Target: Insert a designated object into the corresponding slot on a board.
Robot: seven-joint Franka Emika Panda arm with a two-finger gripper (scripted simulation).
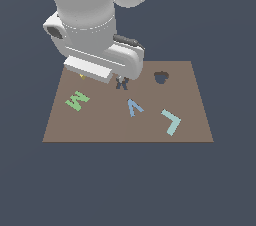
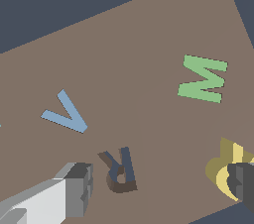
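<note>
Two dark grey fingers (image 2: 79,188) spread wide apart in the wrist view, one just beside the slot (image 2: 119,169), the other overlapping the yellow R block (image 2: 223,166); gripper (image 2: 161,186) released, jaws standing open with bare board between them; nothing clenched.

Yellow R block flat, pale yellow on top with darker ochre edges, its rounded bowl showing, the remainder hidden behind the finger and cut by the picture's edge; lying on the board (image 2: 124,59) near its rim, off to one side of the slot, near the green M (image 2: 202,79); cannot tell whether the finger touches it. In the exterior view only a yellow sliver (image 1: 82,76) peeking from under the arm's white wrist housing, above the green M (image 1: 77,101).

Slot a dark R-shaped recess sunk into the brown panel, blue-grey within, brown walls; close to the blue V-like letter (image 2: 65,115); in the exterior view mostly hidden under the gripper (image 1: 121,83).

Further from the slot on the board (image 1: 100,130): blue letter (image 1: 133,106), pale teal L (image 1: 171,121), dark rounded recess (image 1: 161,77) toward the exterior view's right.
</note>
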